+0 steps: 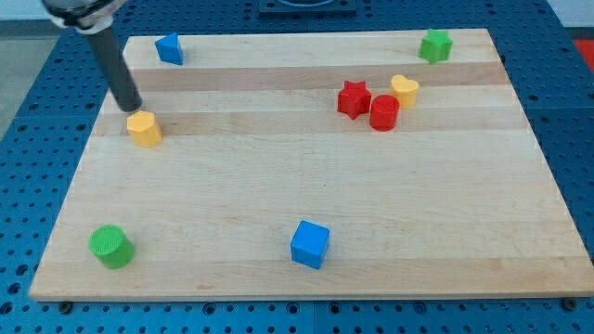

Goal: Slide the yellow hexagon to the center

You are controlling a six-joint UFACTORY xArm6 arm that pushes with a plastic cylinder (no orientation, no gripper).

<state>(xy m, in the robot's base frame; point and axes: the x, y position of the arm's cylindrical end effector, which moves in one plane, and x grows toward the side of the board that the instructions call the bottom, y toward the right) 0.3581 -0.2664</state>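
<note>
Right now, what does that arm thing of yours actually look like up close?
Only a little of it shows. A rounded, dark glossy housing sits at the view's top left, and from it runs a straight, smooth, dark grey rod. My tip is a plain blunt end just above the yellow hexagon. No cables, markings or fingers are visible.

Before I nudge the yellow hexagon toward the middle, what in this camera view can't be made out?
- Contact: my tip sits just above and left of the yellow hexagon; whether they touch cannot be told.
- Arm: cut off by the view's top edge; only the rod and part of the housing show.
- Green block at top right: small, exact shape unclear.
- Blue block at top left: shape likewise unclear.
- Board: its bottom right corner runs to the view's edge.
</note>
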